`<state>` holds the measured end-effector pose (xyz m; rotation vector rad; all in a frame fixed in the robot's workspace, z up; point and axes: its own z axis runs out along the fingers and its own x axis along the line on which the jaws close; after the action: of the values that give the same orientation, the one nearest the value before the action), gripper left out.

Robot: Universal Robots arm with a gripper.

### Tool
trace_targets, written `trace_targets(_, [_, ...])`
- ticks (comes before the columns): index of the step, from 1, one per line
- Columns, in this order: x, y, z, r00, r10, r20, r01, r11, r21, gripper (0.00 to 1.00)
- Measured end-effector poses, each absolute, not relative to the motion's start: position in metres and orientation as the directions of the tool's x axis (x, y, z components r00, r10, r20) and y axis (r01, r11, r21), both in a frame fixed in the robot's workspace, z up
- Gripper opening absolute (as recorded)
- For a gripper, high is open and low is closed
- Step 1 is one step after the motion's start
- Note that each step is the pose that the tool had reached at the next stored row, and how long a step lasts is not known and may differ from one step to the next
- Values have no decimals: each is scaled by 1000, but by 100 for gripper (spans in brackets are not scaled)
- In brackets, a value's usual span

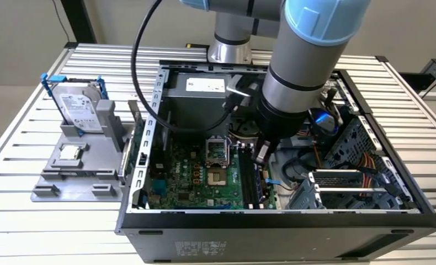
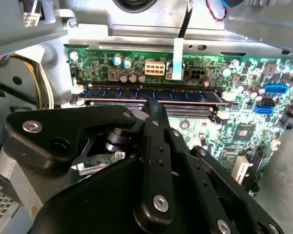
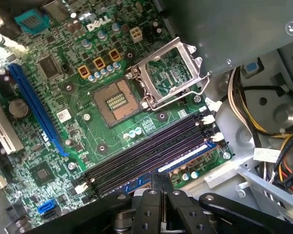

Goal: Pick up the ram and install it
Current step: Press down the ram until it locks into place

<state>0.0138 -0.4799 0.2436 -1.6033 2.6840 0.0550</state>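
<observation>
The arm (image 1: 306,66) reaches down into the open PC case (image 1: 277,221), which lies on its side on a slatted metal table (image 1: 26,221). The gripper (image 1: 263,156) sits low over the motherboard (image 1: 196,182), at the memory slots (image 1: 249,179) just to the exterior view's right of the CPU socket (image 1: 216,178). In the second wrist view the gripper (image 2: 153,106) shows its black fingers (image 2: 155,122) pressed together into one narrow tip, with nothing pinched between them; that tip is directly over the ram (image 2: 151,94). The ram is a long blue stick w/ a row of dark chips, standing on edge in one slot of the bank, running the length of the slot; whether the tip actually touches its top edge can't be told. In the first wrist view the closed gripper (image 3: 158,181) meets the blue ram (image 3: 185,157) in the slot nearest the camera, and the other black slots (image 3: 146,148) alongside are unfilled. White latches (image 3: 211,127) show at both ends of the slot bank. The CPU socket (image 3: 116,101) is bare w/ its metal retention frame (image 3: 171,73) swung up. Outside the case, toward the exterior view's left, a grey fixture tray (image 1: 70,171) holds a hard drive (image 1: 79,107) w/ blue frame standing upright, and a small square silver processor chip (image 1: 70,152) lies flat near it.
</observation>
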Motion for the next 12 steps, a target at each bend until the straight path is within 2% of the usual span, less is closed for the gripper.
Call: trace_targets(12, [15, -480, 244, -335, -942, -30, -942, 335, 25, 0])
